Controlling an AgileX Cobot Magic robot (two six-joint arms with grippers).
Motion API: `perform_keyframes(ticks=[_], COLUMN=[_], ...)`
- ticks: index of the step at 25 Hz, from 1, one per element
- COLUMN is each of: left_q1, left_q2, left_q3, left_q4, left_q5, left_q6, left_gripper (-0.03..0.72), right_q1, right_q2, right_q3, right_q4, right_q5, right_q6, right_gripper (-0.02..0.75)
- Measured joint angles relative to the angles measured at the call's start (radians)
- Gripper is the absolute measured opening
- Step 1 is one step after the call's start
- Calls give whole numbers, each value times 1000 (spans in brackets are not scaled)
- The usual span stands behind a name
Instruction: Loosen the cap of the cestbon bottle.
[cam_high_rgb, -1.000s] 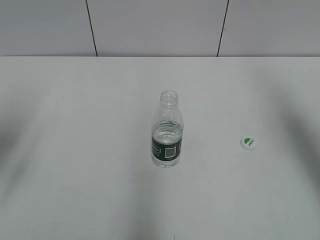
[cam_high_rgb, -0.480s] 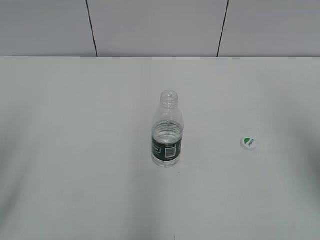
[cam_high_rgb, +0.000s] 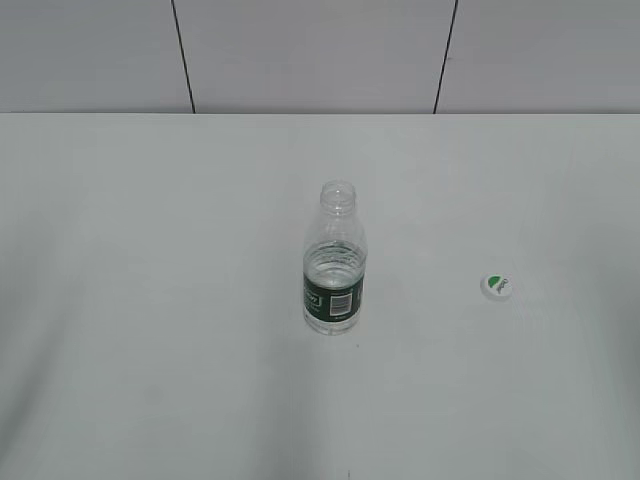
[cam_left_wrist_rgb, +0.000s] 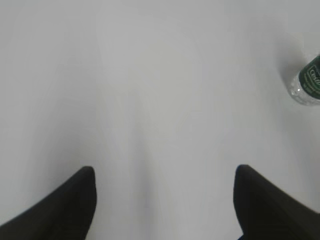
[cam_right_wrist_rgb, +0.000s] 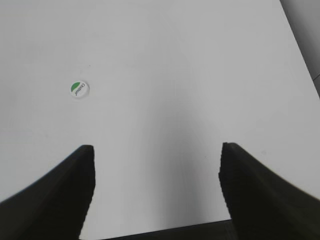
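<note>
From the front, the bottle (cam_high_rgb: 334, 263) stands upright near the middle of the white surface (cam_high_rgb: 150, 300), its neck open. The cap (cam_high_rgb: 497, 286) lies flat on the surface well to the right of it, green patch up. Neither claw shows here.

On the left wrist view, the left claw (cam_left_wrist_rgb: 162, 200) is spread wide over bare surface; the bottle's base pokes in at the right edge.

On the right wrist view, the right claw (cam_right_wrist_rgb: 157, 192) is also spread, holding nothing, with the cap lying off to its upper left.
</note>
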Motion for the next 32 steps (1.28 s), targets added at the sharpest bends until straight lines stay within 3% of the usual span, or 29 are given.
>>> perform_keyframes(ticks=[10, 15, 19, 32], left_q1=[0, 0, 0, 0], left_q2=[-92, -148, -182, -367], left_q3=[7, -27, -25, -15], left_q4=[-14, -1, 27, 30], left_q5=[-4, 112, 219, 229], left_q6=[0, 0, 0, -5], left_gripper=[508, 508, 508, 508], right_q1=[0, 0, 0, 0], right_q2=[-210, -285, -344, -529], right_q3=[0, 4, 25, 155], right_q4=[0, 0, 0, 1], right_q5=[112, 193, 199, 206], right_q6=[-1, -1, -1, -19], right_gripper=[593, 593, 593, 593])
